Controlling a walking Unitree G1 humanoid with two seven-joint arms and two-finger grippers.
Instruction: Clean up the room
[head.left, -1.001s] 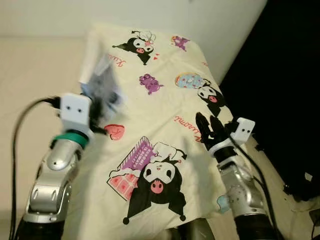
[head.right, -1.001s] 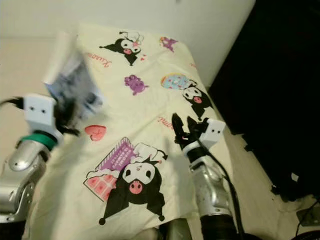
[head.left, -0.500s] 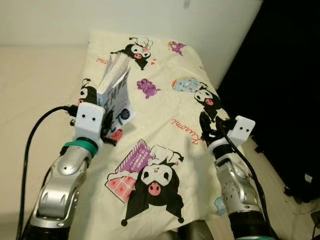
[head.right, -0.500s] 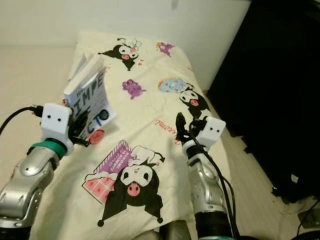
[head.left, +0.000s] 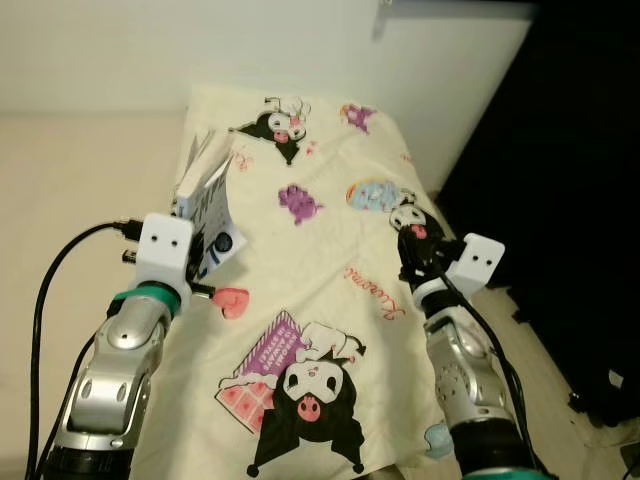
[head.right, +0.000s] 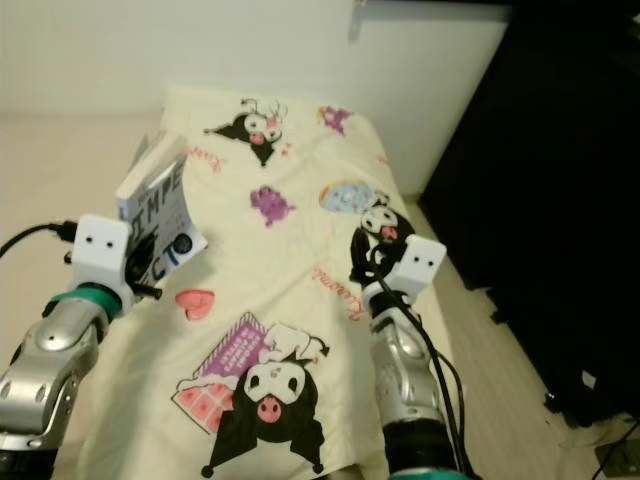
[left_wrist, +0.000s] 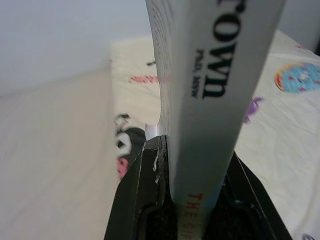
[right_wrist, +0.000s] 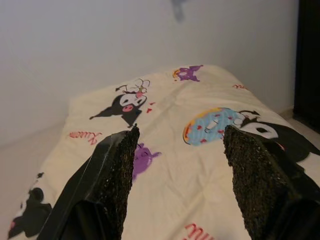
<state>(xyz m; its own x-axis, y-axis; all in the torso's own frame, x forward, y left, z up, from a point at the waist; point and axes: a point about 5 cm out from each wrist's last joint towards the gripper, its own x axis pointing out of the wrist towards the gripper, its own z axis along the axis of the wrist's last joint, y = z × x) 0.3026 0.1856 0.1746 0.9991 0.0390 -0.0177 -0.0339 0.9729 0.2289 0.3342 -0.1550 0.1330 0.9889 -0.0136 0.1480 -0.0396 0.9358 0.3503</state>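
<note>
— Where's the book (head.left: 208, 205)?
— Upright over the bed's (head.left: 330, 250) left side, spine pinched in the left claw (left_wrist: 192, 197).
— And the right claw (right_wrist: 177, 150)?
— Spread wide, holding nothing — raised above the cartoon-print sheet near the bed's right edge.

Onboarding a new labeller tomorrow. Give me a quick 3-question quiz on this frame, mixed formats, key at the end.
1. True or false: the left gripper is shut on a book.
2. Multiple choice: the right gripper is
A. shut on a cup
B. open and holding nothing
C. gripping the bed sheet
3. Short answer: over what does the book hang?

Key
1. True. In the left wrist view the black fingers clamp the book by its lower edge, spine towards the camera.
2. B. Its fingers stand apart above the cartoon-print bed sheet.
3. Over the left part of the bed sheet, held upright and clear of it.
</note>
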